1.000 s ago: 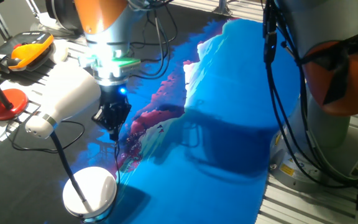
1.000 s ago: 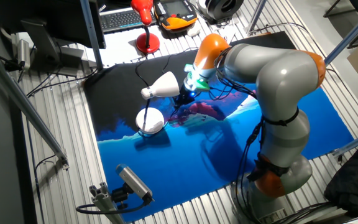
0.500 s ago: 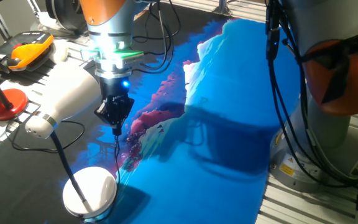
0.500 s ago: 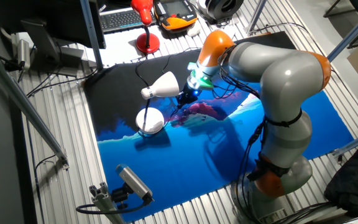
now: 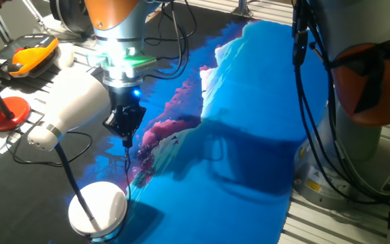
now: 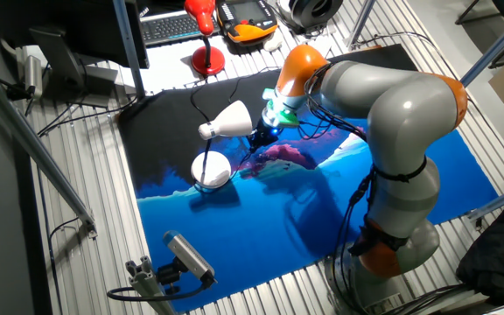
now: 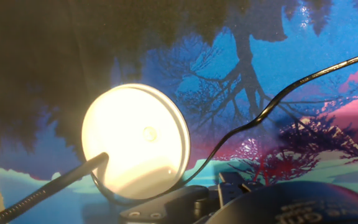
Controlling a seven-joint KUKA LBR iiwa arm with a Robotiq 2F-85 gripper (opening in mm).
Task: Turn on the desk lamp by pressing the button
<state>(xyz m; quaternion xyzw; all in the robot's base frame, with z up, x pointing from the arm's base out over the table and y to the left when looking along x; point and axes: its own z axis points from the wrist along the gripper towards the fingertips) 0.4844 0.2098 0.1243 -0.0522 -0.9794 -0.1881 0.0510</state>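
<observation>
White and brightly lit, the disc base of the desk lamp is seen below and ahead of the gripper, which hangs beside the shade. The finger gap is closed. The thin stem or black cable could be snagged on descent, tipping the lamp.
</observation>
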